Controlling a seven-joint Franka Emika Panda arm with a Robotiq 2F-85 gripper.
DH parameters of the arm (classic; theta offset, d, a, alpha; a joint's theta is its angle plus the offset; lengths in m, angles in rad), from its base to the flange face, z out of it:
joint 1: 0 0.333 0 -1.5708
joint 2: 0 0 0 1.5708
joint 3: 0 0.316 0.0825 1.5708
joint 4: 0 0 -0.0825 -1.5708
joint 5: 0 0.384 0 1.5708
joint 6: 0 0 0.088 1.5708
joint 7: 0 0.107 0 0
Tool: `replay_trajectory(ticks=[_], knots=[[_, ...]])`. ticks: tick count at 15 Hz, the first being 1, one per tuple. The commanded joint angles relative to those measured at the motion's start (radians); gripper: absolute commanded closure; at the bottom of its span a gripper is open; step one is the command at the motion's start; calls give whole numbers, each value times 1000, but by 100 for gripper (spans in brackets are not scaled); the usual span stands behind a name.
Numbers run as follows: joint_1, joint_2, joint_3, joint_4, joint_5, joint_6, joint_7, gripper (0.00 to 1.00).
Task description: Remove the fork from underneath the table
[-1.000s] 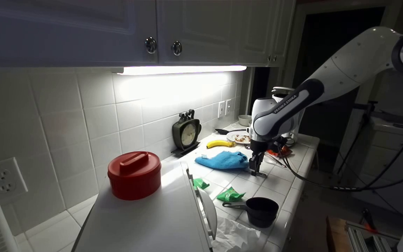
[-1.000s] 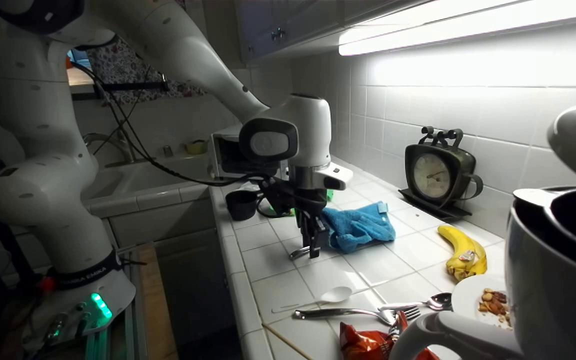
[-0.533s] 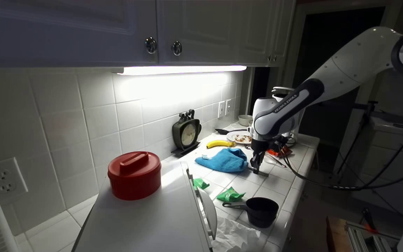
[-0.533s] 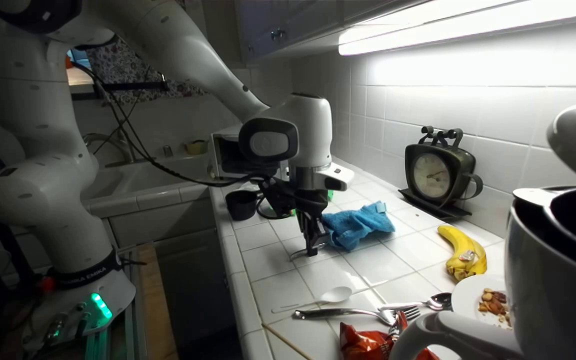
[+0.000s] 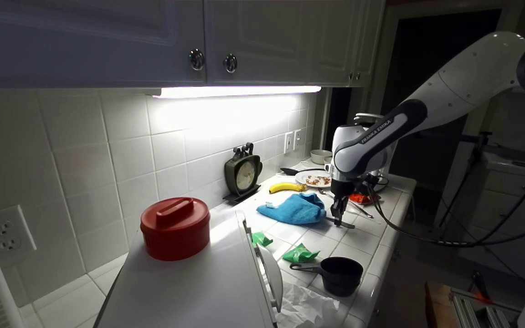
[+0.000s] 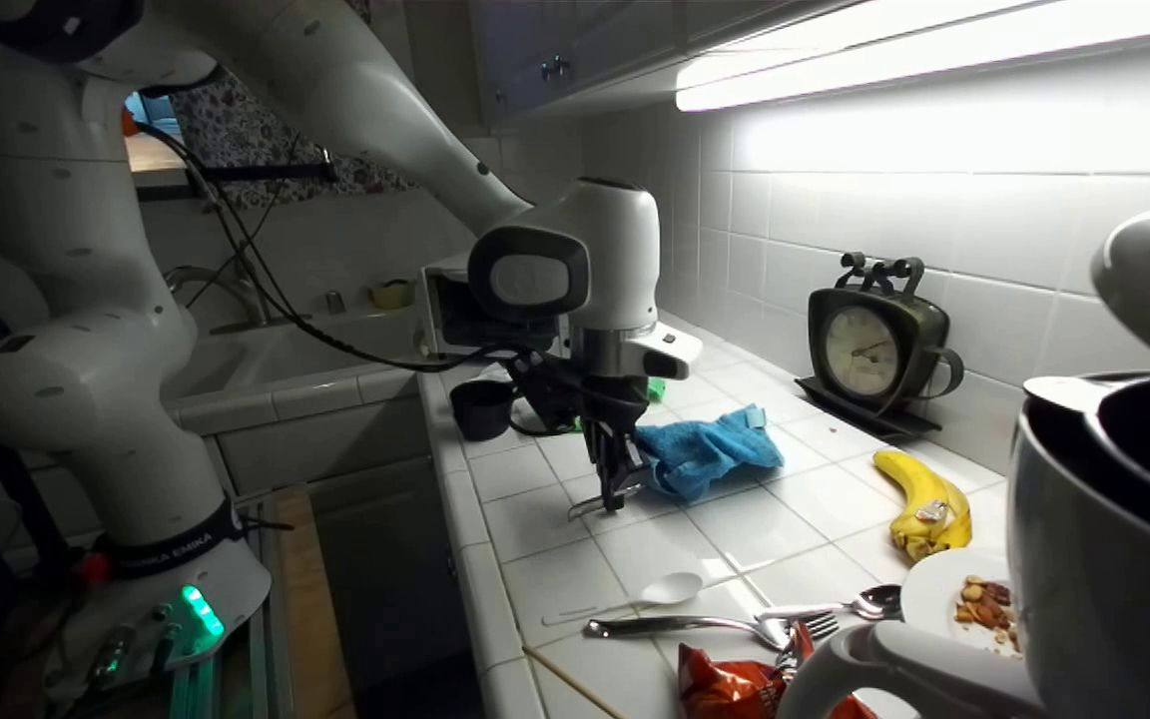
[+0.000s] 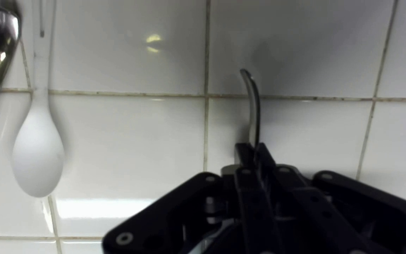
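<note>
Two black fingers of a gripper (image 7: 254, 152) point down, pressed together with a slim metal utensil (image 7: 255, 111) pinched between them. In the wrist view the utensil stands on its narrow side, a curved end reaching past the fingertips toward the front edge (image 6: 487, 574) of the white-tiled table (image 6: 550, 579) below. Its far end is hidden, so its kind cannot be told, nor whether the fingertips touch the tile. Just beside the fingers, toward the tiled wall (image 6: 1014, 230), lies a crumpled blue cloth (image 5: 296, 208). On the opposite side, a stretch of white tile gives room from the fingers to the rounded front edge. One way along the table, across more tile, lie a white plastic spoon (image 7: 37, 151) and then, well apart from the fingers, a fork (image 6: 819, 626) with its tines showing, near a red packet (image 6: 735, 684). The other way come two green packets (image 5: 301, 253) and a black cup with a handle (image 5: 341, 275), near the front edge. Beyond the cloth, a clock (image 6: 874, 345) stands by the wall.
</note>
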Motion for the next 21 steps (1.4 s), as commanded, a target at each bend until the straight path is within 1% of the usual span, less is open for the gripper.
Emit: replay_trajectory(ticks=[1,3,4,7,10,12,14,18,21], knots=[[-12,-109,-32,-55,-62,-53,-27,95],[-18,-139,-52,-60,-97,-98,-37,95],[-20,-155,-58,-58,-99,-133,-66,95],[-30,-174,-81,-39,-60,-225,-189,94],[-33,-184,-103,-18,-45,-297,-272,94],[-37,-181,-116,-1,-39,-334,-303,94],[-41,-168,-125,21,-57,-374,-303,94],[-47,-139,-134,60,-127,-448,-243,94],[-52,-109,-136,96,-167,-508,-242,95]])
